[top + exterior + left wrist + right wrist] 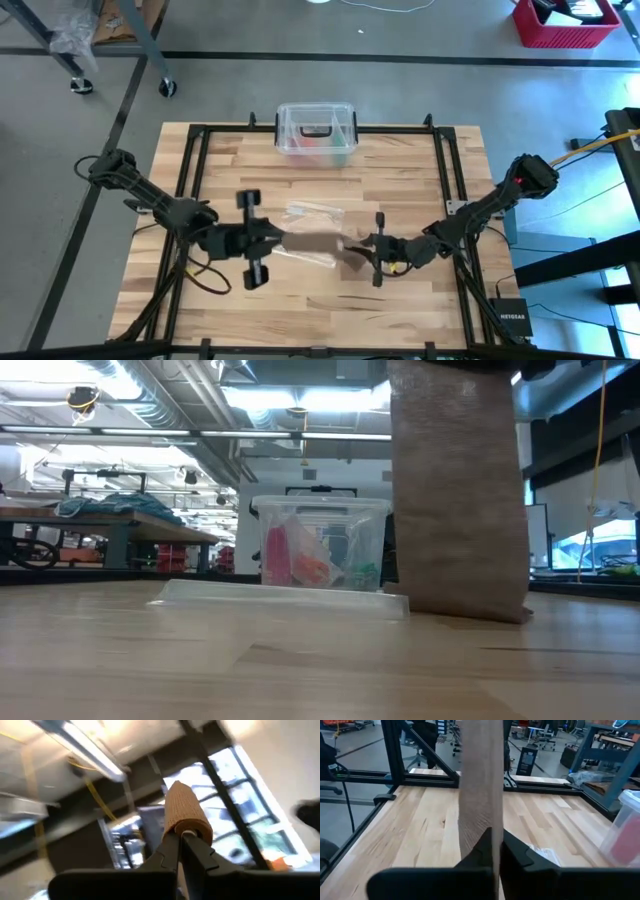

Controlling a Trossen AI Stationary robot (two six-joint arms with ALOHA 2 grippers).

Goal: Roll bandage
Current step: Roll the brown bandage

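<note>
The bandage is partly wound into a small brown roll [182,810], which sticks out beyond the shut fingers of my left gripper [280,241], raised over the table's middle. From the roll a brown strip [315,243] runs toward the table's right to my right gripper [362,245], which is shut on it. The low view shows the strip [460,490] coming down from above, its lower end [470,610] resting on the table. My left gripper pinches the roll's near end [187,831] between its two fingers. The fingers slant upward and lie along the roll. The roll is lifted clear of the table. My right gripper pinches the flat strip [487,827] between its two fingers, coming roughly level from the table's right. The strip runs straight away from the fingers toward the roll.
A clear plastic bag [315,212] lies flat on the table just beyond the bandage. A clear plastic box [316,132] with a black handle and coloured contents stands at the far edge. Black frame rails [195,170] run along the table's sides.
</note>
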